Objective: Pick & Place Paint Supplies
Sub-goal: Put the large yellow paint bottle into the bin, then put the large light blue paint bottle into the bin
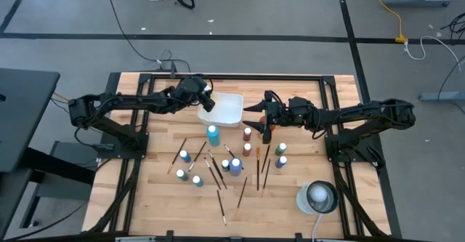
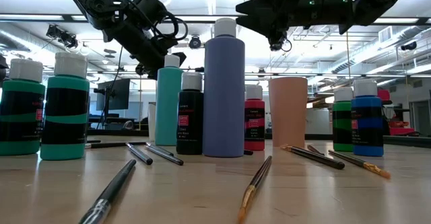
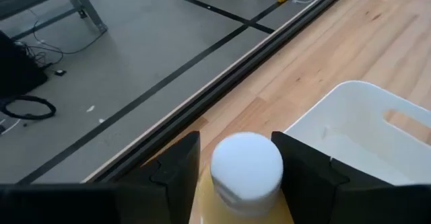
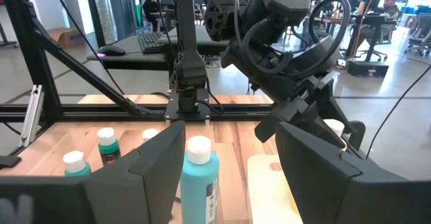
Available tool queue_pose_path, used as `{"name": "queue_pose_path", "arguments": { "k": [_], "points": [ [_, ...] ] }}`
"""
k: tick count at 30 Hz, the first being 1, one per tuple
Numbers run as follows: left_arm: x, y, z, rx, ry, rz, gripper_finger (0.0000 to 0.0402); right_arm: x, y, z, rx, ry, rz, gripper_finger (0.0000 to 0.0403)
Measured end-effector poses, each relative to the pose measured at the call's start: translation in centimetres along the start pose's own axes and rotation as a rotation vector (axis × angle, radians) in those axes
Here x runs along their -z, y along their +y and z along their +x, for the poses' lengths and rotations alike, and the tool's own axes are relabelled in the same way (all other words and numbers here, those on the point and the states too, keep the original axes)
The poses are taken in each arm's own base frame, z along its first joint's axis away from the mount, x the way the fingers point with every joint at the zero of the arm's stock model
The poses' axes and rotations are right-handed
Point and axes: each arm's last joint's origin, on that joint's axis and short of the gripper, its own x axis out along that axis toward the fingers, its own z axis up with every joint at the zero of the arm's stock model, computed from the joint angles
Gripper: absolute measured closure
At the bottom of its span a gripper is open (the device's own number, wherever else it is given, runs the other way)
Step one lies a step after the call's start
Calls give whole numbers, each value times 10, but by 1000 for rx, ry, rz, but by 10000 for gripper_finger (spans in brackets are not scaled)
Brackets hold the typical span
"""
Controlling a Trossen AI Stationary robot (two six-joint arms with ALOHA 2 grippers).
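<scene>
Left claw is opening around a white-capped yellow bottle, one finger on each side just below the cap; it is just beside the white tray, at the tray's edge nearest the left arm. Landmark for all positions: that tray.

Right claw hovers on the tray's opposite side, fingers spread, nothing between them. It looks across at a teal bottle standing just in front of the tray.

Remaining stock, all on the desk on the near side of the tray:
- teal bottle closest to it;
- dark red bottles a little to the right-arm side;
- blue bottle and smaller capped bottles farther out;
- thin paintbrushes scattered among them, lying flat.

Handling judgement: I expect the bottles to be rigid plastic, light to moderate, smooth-walled, so slip is possible. Best hold is across the body below the cap, upright. Brushes are thin, light and low on the desk; I would pinch them mid-handle and expect them to roll.

Tray interior appears bare from the left wrist view.
</scene>
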Motion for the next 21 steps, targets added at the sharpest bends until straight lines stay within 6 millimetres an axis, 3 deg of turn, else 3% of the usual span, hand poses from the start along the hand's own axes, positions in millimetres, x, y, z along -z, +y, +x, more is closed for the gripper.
{"name": "queue_pose_path", "arguments": {
  "k": [11, 21],
  "points": [
    [-38, 3, -39, 46, -134, 20, 201, 0, 0, 0, 0, -2, -6, 170],
    [-39, -10, -74, 427, -144, 177, 201, 0, 0, 0, -3, 3, 1, 170]
  ]
}}
